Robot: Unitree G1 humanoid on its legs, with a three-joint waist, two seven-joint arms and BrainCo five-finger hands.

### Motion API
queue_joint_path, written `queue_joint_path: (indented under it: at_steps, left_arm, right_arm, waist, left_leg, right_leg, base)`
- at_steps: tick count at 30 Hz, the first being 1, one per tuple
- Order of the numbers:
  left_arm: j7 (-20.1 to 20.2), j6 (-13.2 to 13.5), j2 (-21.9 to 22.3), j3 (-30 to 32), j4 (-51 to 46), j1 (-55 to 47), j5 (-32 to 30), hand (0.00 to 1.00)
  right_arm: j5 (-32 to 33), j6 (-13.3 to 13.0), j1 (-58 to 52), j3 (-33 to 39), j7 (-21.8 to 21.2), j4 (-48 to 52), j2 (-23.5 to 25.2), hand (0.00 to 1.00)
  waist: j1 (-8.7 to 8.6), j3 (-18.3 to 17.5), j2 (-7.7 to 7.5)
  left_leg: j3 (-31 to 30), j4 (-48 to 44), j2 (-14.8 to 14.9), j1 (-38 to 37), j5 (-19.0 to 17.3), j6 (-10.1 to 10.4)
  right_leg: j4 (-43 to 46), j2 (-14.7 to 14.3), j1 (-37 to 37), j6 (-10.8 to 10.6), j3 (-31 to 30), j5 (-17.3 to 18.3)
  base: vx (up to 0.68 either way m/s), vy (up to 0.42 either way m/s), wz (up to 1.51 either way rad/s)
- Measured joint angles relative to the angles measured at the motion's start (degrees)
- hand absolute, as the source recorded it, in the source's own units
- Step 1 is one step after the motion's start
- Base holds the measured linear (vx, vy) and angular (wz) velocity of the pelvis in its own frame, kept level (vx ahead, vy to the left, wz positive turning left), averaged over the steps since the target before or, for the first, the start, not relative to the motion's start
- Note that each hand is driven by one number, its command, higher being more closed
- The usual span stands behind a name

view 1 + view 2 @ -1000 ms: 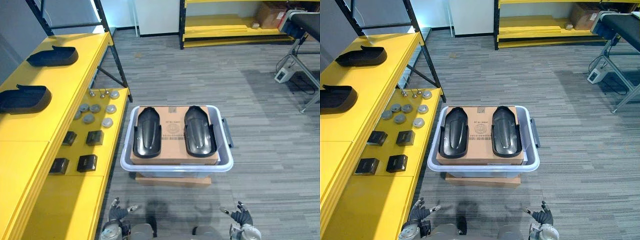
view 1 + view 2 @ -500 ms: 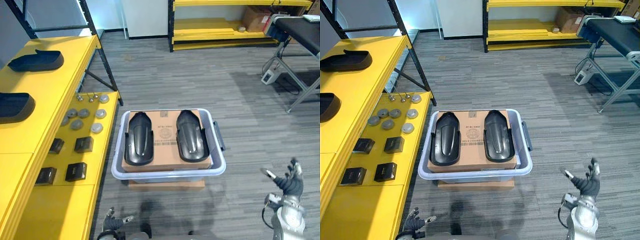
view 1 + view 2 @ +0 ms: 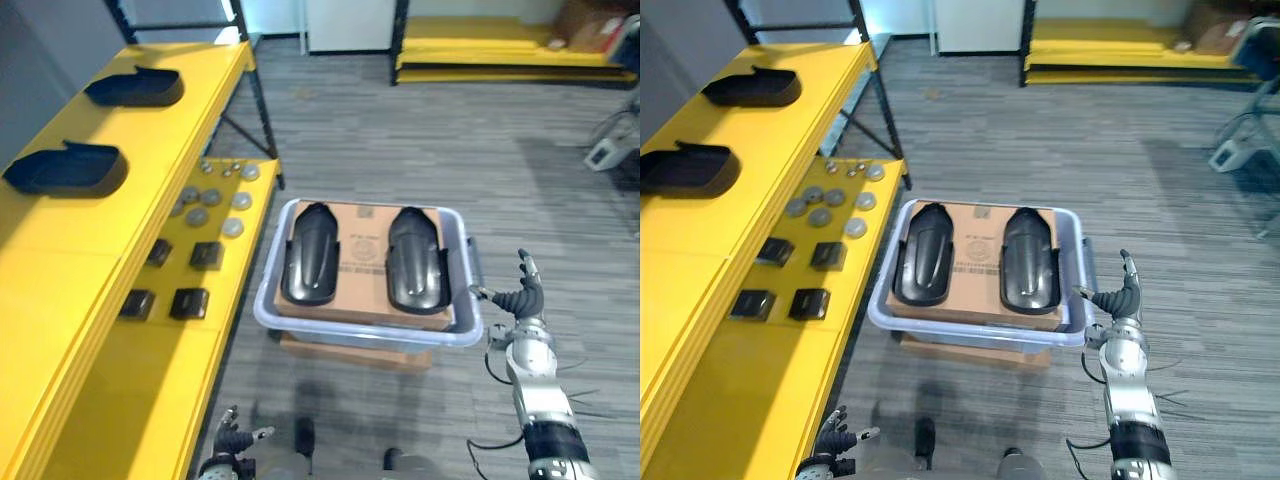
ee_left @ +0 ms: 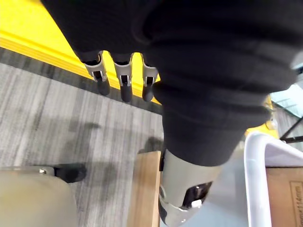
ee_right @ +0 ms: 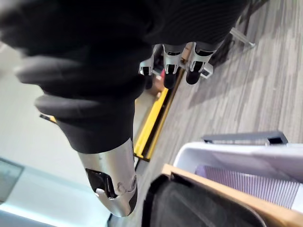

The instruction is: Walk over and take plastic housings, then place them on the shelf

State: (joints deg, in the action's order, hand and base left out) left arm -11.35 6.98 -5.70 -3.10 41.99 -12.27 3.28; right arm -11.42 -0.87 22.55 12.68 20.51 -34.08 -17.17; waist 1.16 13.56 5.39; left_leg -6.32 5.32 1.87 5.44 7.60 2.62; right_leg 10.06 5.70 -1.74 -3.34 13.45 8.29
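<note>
Two black plastic housings (image 3: 308,255) (image 3: 418,260) lie side by side on a cardboard box inside a pale bin (image 3: 365,335) on the floor. Two more black housings (image 3: 135,87) (image 3: 68,170) rest on the top of the yellow shelf (image 3: 120,230) to my left. My right hand (image 3: 522,297) is raised just beside the bin's right rim with straight fingers (image 5: 177,64), touching nothing. The right wrist view catches the near housing (image 5: 199,208) and the bin rim (image 5: 236,156). My left hand (image 3: 232,440) hangs low near the shelf edge, fingers (image 4: 123,78) relaxed and empty.
Grey discs (image 3: 210,205) and small black blocks (image 3: 185,300) sit on the lower yellow shelf level beside the bin. A flat cardboard slab (image 3: 350,352) lies under the bin. Another yellow rack (image 3: 500,40) stands at the far wall across grey carpet.
My right hand has risen and come in from low at the side to the bin's right rim. The view has swung, so the whole scene has shifted. The left hand stays low.
</note>
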Motion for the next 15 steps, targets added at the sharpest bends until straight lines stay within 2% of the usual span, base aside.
queue_joint_path:
  at_steps: [5, 12, 13, 15]
  left_arm:
    - [-2.1, 1.1, 0.6, -1.8, -0.9, 2.2, 0.6, 0.0]
    - [-3.9, 1.4, 1.3, -4.2, -1.0, 4.6, 1.7, 0.0]
    - [-3.9, 1.5, 1.4, -4.2, -1.0, 4.6, 1.8, 0.0]
    - [-4.1, 1.7, 1.6, -4.3, -0.9, 4.6, 2.5, 0.0]
  right_arm:
    - [-0.7, 1.5, 9.9, 0.3, 4.7, -6.9, -3.4, 0.0]
    - [-0.9, 3.8, 16.3, 1.0, 7.2, -16.5, -5.2, 0.0]
    - [-0.9, 3.9, 16.3, 1.0, 7.2, -17.6, -5.2, 1.0]
    - [-0.7, 3.9, 16.7, 2.3, 7.0, -19.7, -5.2, 1.0]
  waist:
    - [0.97, 4.1, 1.71]
    - [1.09, 7.5, 2.59]
    - [1.07, 7.6, 2.64]
    - [1.06, 7.7, 2.62]
  left_leg:
    - [-1.1, 0.0, -0.5, 2.5, 0.8, -0.1]
    - [-1.5, 0.0, -0.8, 4.3, 1.7, 0.4]
    - [-1.6, 0.0, -0.9, 4.4, 1.7, 0.5]
    - [-1.6, 0.0, -0.9, 4.5, 1.7, 0.5]
  right_leg:
    - [0.8, 0.5, -2.4, 0.0, 0.8, 0.0]
    - [0.8, 0.8, -3.7, 0.0, 1.6, 0.0]
    - [0.8, 0.8, -3.7, 0.0, 1.8, 0.0]
    - [0.8, 0.8, -3.7, 0.0, 1.9, 0.0]
  base:
    - [-0.02, 0.0, 0.09]
    - [0.0, -0.01, 0.06]
    - [0.0, -0.012, 0.06]
    - [0.0, -0.005, 0.02]
